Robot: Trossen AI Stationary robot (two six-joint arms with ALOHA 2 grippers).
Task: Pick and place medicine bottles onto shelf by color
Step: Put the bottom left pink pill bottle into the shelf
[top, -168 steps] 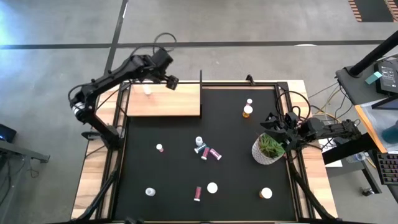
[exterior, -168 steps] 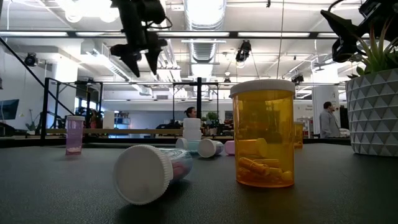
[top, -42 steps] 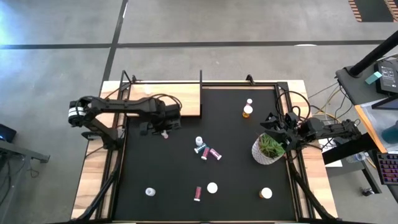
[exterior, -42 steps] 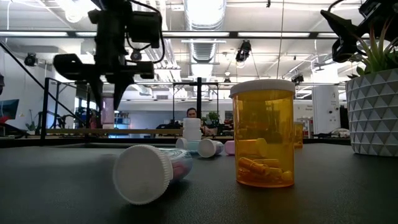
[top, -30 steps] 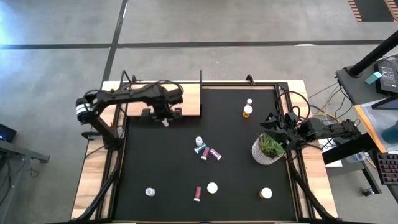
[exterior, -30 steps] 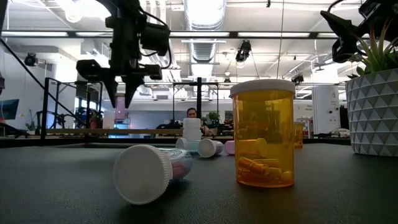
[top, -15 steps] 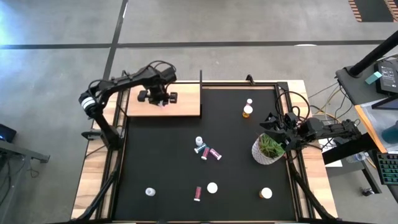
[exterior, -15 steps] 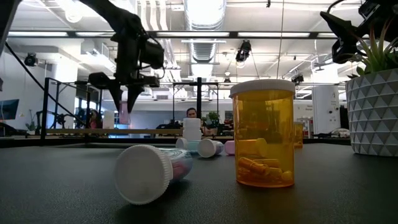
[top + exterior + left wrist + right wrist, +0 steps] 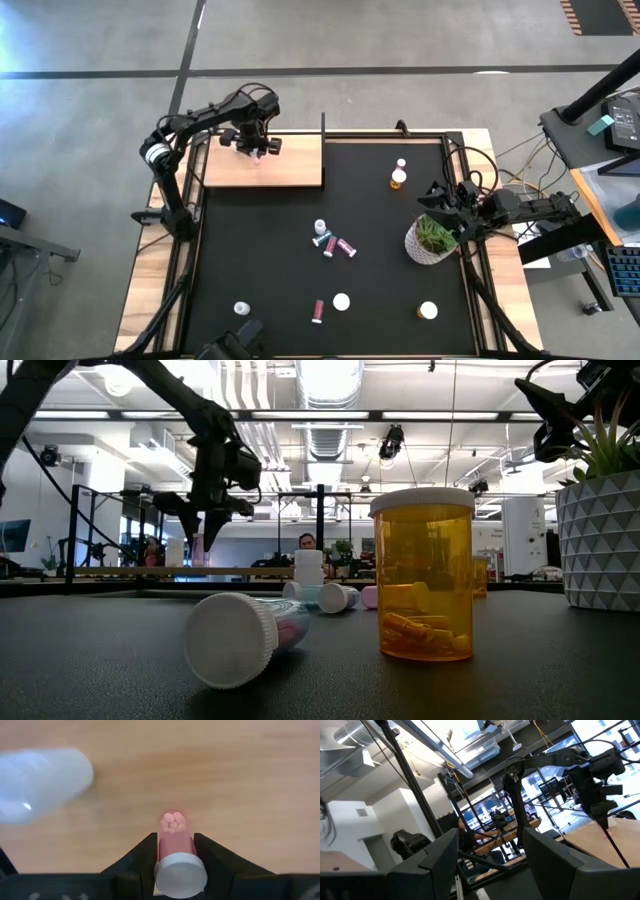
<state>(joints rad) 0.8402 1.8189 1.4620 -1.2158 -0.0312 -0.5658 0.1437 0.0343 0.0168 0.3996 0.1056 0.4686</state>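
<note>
**Pink bottle carried over the shelf**

The bench (image 9: 400,290) carries a black mat with a light-wood shelf (image 9: 290,170) at its far left corner. A potted plant (image 9: 432,240) stands near the mat's right edge, just beside the parked right gripper (image 9: 436,193), whose fingers stand apart with nothing between them.

The left gripper (image 9: 174,851) hangs over the shelf's far edge, clenched on a pink bottle (image 9: 173,837) just below its white cap, the body pointing down at the wood. A white bottle (image 9: 42,782) is already on the shelf close by.

The pink bottle is likely light, stiff plastic with a smooth round wall, so it could twist or slide in the fingers. The hold under the cap looks sound, since the cap's lip should stop it slipping through. Once set down it may tip easily, being narrow.

Loose on the mat, the high view shows about ten bottles. One orange bottle (image 9: 398,179) is upright, with something white just behind it. A teal bottle (image 9: 320,231) and two pink ones lie clustered mid-mat. Another pink bottle (image 9: 318,311) and three white-topped ones sit along the near side; their body colours cannot be told from above.
</note>
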